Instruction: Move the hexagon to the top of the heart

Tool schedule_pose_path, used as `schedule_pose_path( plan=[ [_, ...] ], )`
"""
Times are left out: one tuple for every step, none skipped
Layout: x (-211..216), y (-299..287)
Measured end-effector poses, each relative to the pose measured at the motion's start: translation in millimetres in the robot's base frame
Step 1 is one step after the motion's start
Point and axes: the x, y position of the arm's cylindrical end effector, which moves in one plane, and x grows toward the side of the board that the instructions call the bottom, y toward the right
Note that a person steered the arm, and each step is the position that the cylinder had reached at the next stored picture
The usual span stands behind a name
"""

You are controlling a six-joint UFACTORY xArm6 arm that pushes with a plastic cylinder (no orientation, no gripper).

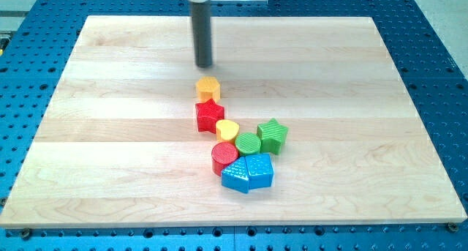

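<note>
The orange-yellow hexagon (208, 88) lies just above the red star (209, 115) and touches it. The yellow heart (227, 129) sits below and right of the star, against it. My tip (204, 65) stands a short way above the hexagon toward the view's top, with a small gap between them. The rod rises straight up from the tip to the mount at the view's top edge.
A green cylinder (248, 143) and a green star (273, 135) lie right of the heart. A red cylinder (224, 157) and two blue blocks (236, 176) (259, 170) sit below. The wooden board (110, 134) lies on a blue perforated table.
</note>
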Motion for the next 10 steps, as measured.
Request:
schedule_pose_path(
  plan=[
    [71, 0],
    [41, 15],
    [2, 22],
    [11, 30],
    [91, 30],
    [106, 30],
    [102, 30],
    [102, 30],
    [127, 30],
    [143, 30]
  ],
)
